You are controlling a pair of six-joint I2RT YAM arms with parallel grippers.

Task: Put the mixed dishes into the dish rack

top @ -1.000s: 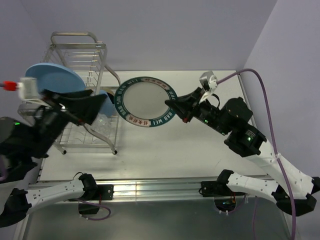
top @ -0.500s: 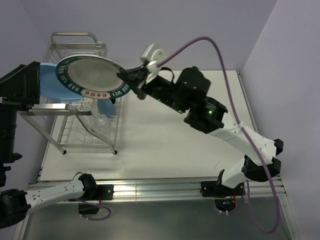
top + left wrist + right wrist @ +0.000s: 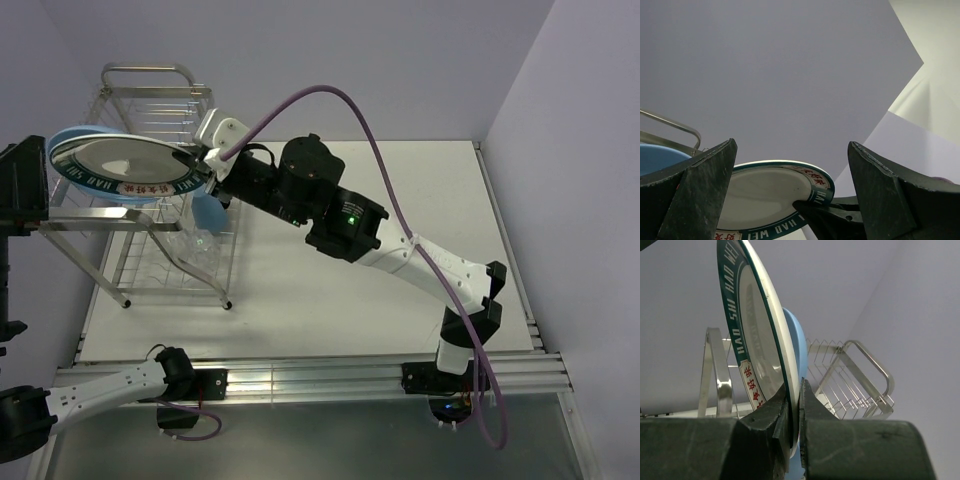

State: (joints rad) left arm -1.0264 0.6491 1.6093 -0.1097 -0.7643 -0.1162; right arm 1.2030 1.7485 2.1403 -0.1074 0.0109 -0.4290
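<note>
My right gripper [image 3: 205,176] [image 3: 800,407] is shut on the rim of the white plate with the dark-blue lettered rim [image 3: 125,165] [image 3: 752,355]. It holds the plate on edge over the top tier of the silver wire dish rack [image 3: 165,105] [image 3: 855,385], close against the light-blue plate [image 3: 70,135] [image 3: 800,347]. My left gripper [image 3: 22,185] [image 3: 792,145] is open and empty left of the rack, facing both plates [image 3: 770,192]. A light-blue cup [image 3: 208,212] and clear glasses [image 3: 200,245] sit in the lower tier. The black bowl is out of view.
The rack stands at the far left of the white table [image 3: 400,270], next to the left wall. The right arm [image 3: 345,220] stretches across the table, with its purple cable [image 3: 390,170] arching above it.
My right arm has swung the lettered plate further left, from the rack's right side to over the top tier beside the light-blue plate. My left gripper has drawn back a little to the left.
</note>
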